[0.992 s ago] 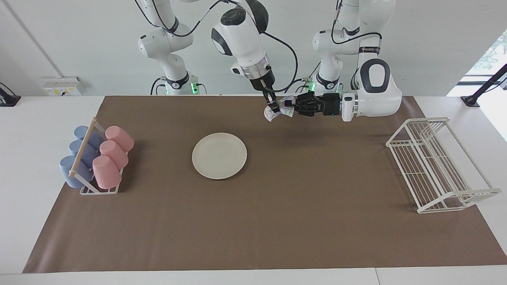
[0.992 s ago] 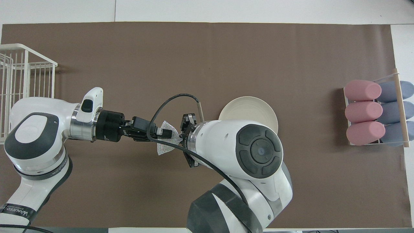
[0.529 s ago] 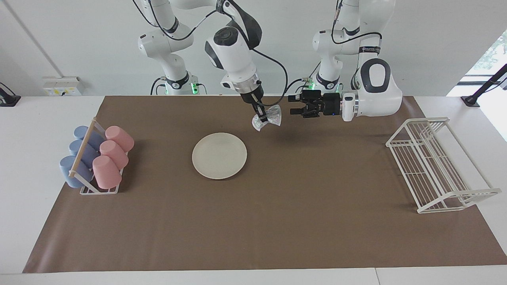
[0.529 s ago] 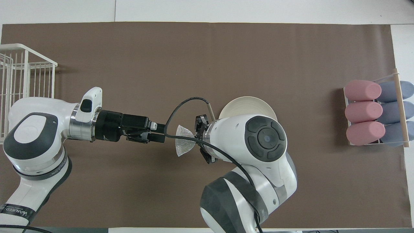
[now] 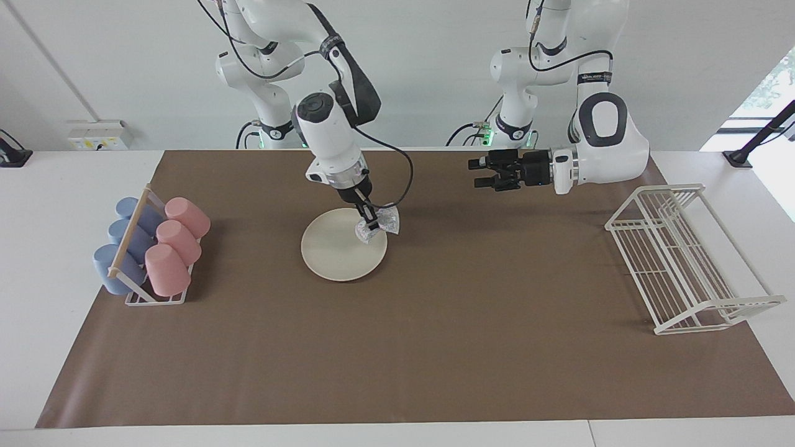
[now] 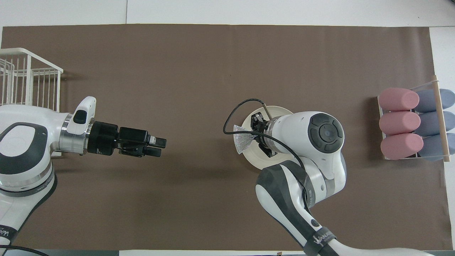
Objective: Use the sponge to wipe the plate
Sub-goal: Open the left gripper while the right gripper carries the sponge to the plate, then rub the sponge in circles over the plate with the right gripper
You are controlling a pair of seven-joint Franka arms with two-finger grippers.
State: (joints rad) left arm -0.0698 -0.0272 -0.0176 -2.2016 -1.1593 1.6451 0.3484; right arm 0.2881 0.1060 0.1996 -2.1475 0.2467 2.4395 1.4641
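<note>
Fingers (image 5: 371,222) pinch sponge (image 5: 380,223) over plate (image 5: 335,254).

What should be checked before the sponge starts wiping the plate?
1. Sponge held in the right gripper: ok.
2. Sponge over the plate, at its edge toward the left arm's end: ok.
3. Sponge touching the plate: cannot tell.
4. Plate flat on the mat, nothing else on it: ok.
5. Left gripper open, empty, drawing back over bare mat, away from the plate: ok.
6. Cup rack and wire rack apart from the plate: ok.
</note>
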